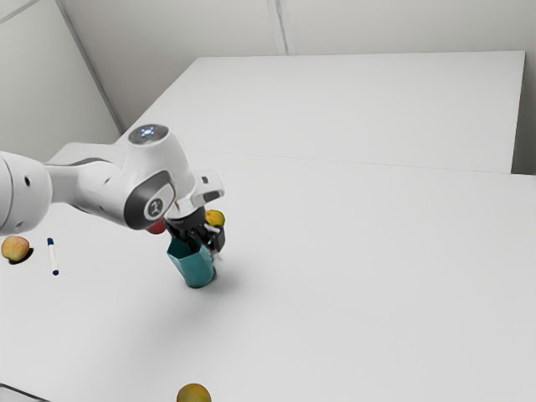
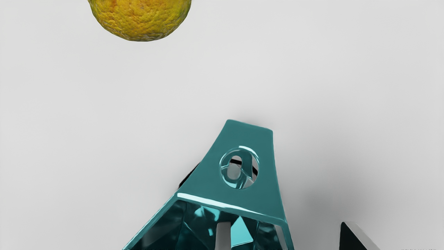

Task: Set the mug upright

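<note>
One round fruit (image 1: 193, 394) lies near; beyond it, left of the exterior view's centre, the teal mug (image 1: 194, 266) is mouth-up but seemingly leaning—nearly righted, I judge, flat seating unclear—my gripper (image 2: 282, 231) wide open astride its wall, gripping nothing.

Marker (image 1: 53, 256) between the exterior view's leftmost fruit (image 1: 15, 248) and the mug (image 1: 194, 266)
</note>
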### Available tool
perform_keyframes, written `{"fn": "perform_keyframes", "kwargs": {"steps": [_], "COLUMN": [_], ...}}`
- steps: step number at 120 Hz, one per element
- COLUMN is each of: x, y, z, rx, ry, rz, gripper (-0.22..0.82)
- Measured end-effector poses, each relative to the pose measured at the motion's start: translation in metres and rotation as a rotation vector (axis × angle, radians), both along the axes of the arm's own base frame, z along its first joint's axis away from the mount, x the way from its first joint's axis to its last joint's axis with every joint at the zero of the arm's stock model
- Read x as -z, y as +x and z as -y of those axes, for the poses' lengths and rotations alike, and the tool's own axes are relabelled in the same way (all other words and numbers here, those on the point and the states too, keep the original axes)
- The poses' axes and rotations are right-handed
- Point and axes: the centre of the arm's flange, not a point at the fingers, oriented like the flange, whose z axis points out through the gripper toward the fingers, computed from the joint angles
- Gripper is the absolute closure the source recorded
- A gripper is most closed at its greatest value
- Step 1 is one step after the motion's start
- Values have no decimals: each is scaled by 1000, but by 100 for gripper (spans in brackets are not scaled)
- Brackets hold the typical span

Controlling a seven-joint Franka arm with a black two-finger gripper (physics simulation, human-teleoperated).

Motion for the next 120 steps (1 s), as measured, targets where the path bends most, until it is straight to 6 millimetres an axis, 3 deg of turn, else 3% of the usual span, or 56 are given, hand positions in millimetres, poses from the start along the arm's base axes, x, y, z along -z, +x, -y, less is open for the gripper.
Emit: {"fn": "perform_keyframes", "kwargs": {"steps": [32, 77, 120], "x": [-17, -47, -108], "y": [-2, -2, 24], "z": [1, 2, 17], "rx": [1, -6, -17], "ry": [1, -2, -17], "rz": [26, 45, -19], "gripper": [26, 7, 3]}}
